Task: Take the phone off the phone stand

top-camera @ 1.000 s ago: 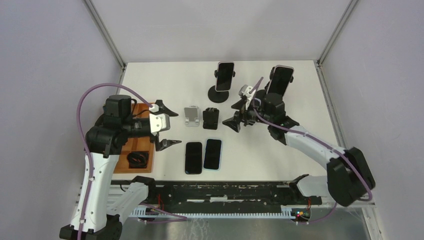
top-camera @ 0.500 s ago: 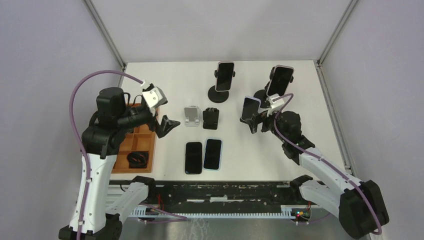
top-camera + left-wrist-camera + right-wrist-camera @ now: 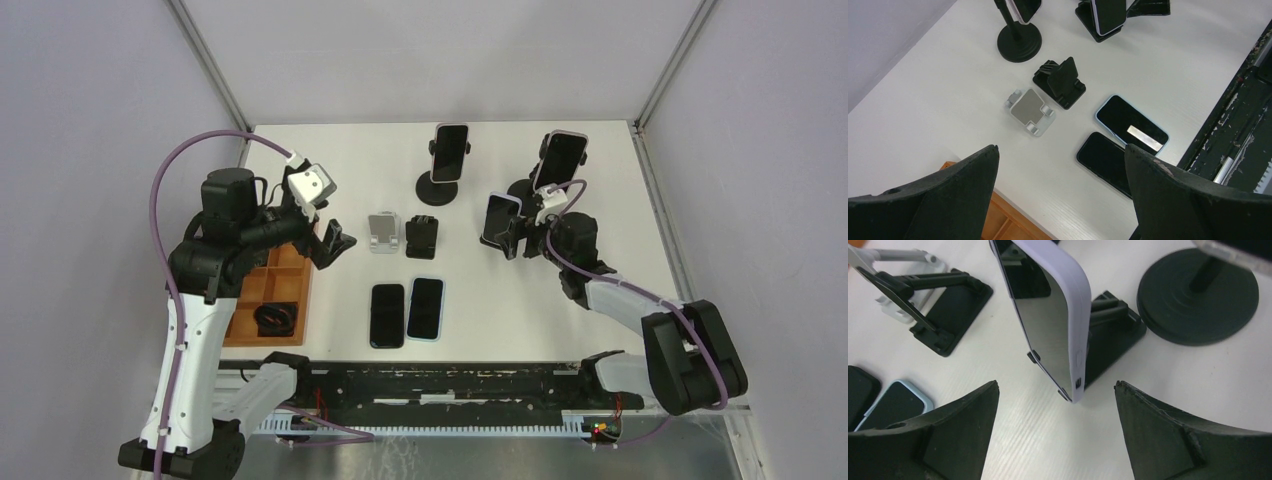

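Phone [image 3: 1048, 320] stands lengthwise upright, leaning back on the phone stand [image 3: 1113, 332].

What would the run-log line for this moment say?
phase: pre-grasp | right gripper: open, straddling lavender-cased phone, no contact | phone: leaning on black folding stand | left gripper: open, above table

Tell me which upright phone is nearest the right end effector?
The lilac-cased phone on the low black stand, facing the right end effector; the other two stand farther back.
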Controlling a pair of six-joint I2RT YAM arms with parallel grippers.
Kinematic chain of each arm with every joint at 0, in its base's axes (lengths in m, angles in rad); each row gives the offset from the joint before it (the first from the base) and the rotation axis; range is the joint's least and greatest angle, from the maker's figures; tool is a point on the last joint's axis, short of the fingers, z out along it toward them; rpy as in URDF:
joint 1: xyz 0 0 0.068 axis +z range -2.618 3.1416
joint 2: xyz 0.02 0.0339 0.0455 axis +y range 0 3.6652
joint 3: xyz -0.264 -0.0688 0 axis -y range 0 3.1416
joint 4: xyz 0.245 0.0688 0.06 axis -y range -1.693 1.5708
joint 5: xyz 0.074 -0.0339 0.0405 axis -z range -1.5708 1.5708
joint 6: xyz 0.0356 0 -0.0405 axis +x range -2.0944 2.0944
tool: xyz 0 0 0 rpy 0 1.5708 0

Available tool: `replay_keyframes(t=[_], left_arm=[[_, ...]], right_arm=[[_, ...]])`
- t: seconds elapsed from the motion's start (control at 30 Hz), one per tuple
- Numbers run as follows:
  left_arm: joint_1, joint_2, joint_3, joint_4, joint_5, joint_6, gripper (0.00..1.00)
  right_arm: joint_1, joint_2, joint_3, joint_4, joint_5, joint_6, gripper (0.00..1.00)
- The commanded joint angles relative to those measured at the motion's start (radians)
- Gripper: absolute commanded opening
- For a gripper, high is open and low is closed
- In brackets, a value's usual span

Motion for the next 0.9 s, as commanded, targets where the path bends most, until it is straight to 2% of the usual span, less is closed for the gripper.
replay_keyframes(t=[0.0, 0.17, 0.43, 0.57, 0.77, 0.87], left_arm=[[0.001, -0.006, 0.017, -0.011, 0.017, 0.032, 1.0], [0.001, -0.013, -0.009, -0.026, 0.064, 0.061, 1.0], [0.001, 0.008, -0.01, -0.027, 0.097, 0.073, 1.0], [0.001, 0.028, -0.003, -0.03, 0.131, 0.076, 1.0], [0.001, 0.057, 0.029, -0.031, 0.182, 0.063, 1.0], [0.0, 0.061, 0.043, -0.031, 0.183, 0.056, 1.0]], right_arm=[[-0.005, 0.057, 0.035, 0.192, -0.058, -0.007, 0.83], [-0.006, 0.132, 0.038, 0.297, -0.12, 0.029, 0.65], [-0.006, 0.226, 0.052, 0.412, -0.175, 0.077, 0.42], [-0.005, 0.227, 0.041, 0.421, -0.158, 0.071, 0.41], [-0.006, 0.282, 0.058, 0.425, -0.151, 0.075, 0.48], [-0.005, 0.305, 0.057, 0.452, -0.153, 0.092, 0.48]])
